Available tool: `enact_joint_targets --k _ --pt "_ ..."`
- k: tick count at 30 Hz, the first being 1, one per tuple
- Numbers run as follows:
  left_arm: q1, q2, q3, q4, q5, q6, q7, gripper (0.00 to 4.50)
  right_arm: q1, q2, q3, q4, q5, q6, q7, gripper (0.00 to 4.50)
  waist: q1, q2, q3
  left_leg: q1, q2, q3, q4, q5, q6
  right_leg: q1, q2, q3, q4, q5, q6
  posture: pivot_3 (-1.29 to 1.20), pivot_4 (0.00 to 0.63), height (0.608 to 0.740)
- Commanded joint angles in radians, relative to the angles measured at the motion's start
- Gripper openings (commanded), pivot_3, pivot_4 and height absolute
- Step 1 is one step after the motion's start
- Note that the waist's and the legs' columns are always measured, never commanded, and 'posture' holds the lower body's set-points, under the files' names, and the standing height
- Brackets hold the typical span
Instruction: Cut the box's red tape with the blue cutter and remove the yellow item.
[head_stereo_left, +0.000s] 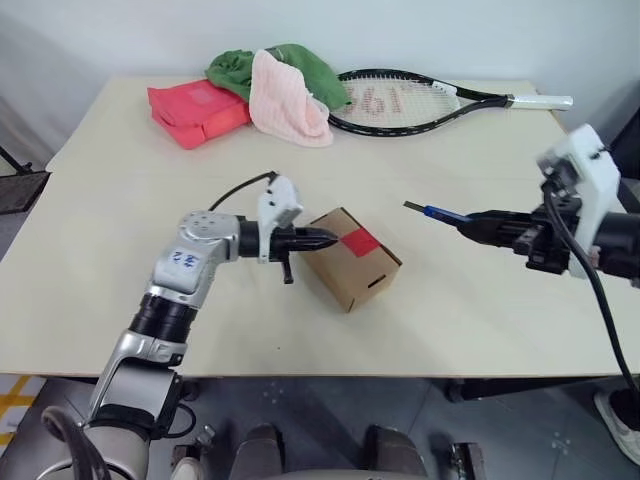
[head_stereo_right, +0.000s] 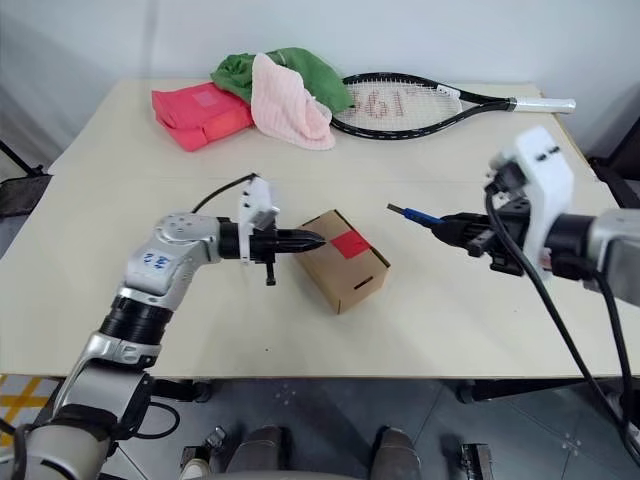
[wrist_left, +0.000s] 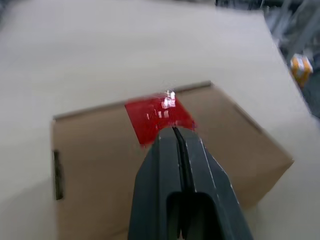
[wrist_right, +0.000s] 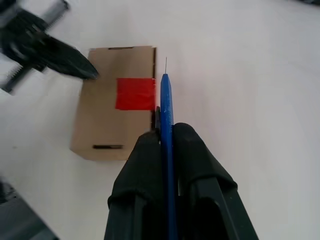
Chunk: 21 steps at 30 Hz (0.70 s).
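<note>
Fingers (wrist_right: 195, 165) gripping blue cutter (wrist_right: 166, 107), brown box (head_stereo_left: 350, 262), red tape (head_stereo_left: 361, 241)

a pale beige table (head_stereo_left: 120, 200) carries the box (head_stereo_left: 350, 262) near its middle; along the far edge lie a red-pink package (head_stereo_left: 195, 110), green cloth (head_stereo_left: 235, 68), pink cloth (head_stereo_left: 285, 100) and black tennis racket (head_stereo_left: 420, 100).

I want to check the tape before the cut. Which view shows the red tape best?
The left wrist view: the red tape fills the middle, glossy, lapping over the box edge. The right wrist view shows it whole but smaller beside the blue cutter; both eye views show a small patch.
</note>
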Motion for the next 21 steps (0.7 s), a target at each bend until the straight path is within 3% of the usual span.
enact_joint_targets --k 1,9,21 --pt "-0.049 -0.017 -0.009 0.010 0.040 -0.020 0.019 0.00 -0.162 0.081 0.151 0.122 0.058 0.077 -0.145 0.09 0.002 0.000 0.000 -0.001 0.000 0.000 0.000 0.000 0.000 -0.001 0.000 0.000 0.000 0.000 0.000 0.00 0.150 0.740" --pt "-0.062 -0.022 -0.019 -0.014 0.084 0.003 0.047 0.00 -0.364 0.267 0.264 0.318 -0.016 0.199 -0.244 0.09 0.008 0.000 0.000 -0.016 0.000 0.000 0.011 0.000 0.000 -0.015 -0.001 -0.001 0.008 0.001 0.001 0.00 0.150 0.740" --pt "-0.036 -0.042 0.001 -0.066 0.065 0.120 0.060 0.00 -0.406 0.402 0.208 0.353 -0.231 0.323 -0.173 0.09 0.008 0.000 0.000 -0.016 0.000 0.000 0.010 0.000 0.000 -0.015 -0.001 0.000 0.010 0.001 0.001 0.00 0.150 0.740"
